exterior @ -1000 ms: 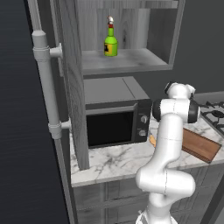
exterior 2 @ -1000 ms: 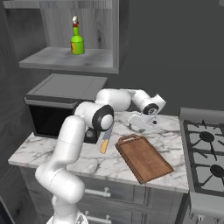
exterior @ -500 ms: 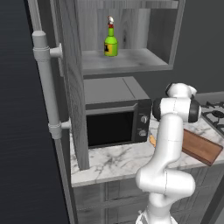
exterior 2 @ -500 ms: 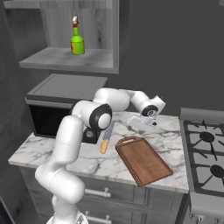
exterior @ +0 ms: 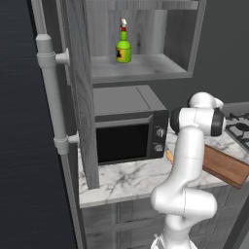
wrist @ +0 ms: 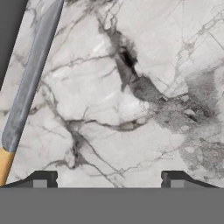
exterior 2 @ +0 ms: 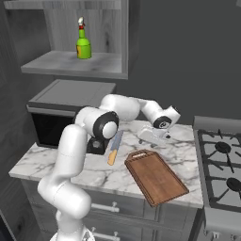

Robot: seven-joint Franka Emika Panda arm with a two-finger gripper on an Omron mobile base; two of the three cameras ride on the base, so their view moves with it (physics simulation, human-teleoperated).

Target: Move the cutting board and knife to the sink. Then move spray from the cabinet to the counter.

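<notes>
in the right base view the spray (exterior 2: 83, 44) stands upright in the cabinet (exterior 2: 52, 62) niche at 11 o'clock. the knife (exterior 2: 114, 148) lies on the counter (exterior 2: 38, 161), just beside the cutting board (exterior 2: 155, 176) at 5 o'clock. the gripper (exterior 2: 151, 137) hangs over bare marble, jaws wide apart, holding nothing.

White glossy arm (exterior 2: 70, 160), rounded tubular links, bulbous base segment. Dark grey-black discs at joints, one large at elbow, smaller at wrist. Hand (exterior 2: 151, 137) pale grey-white block; two small dark finger tips (wrist: 43, 178), squared.
</notes>
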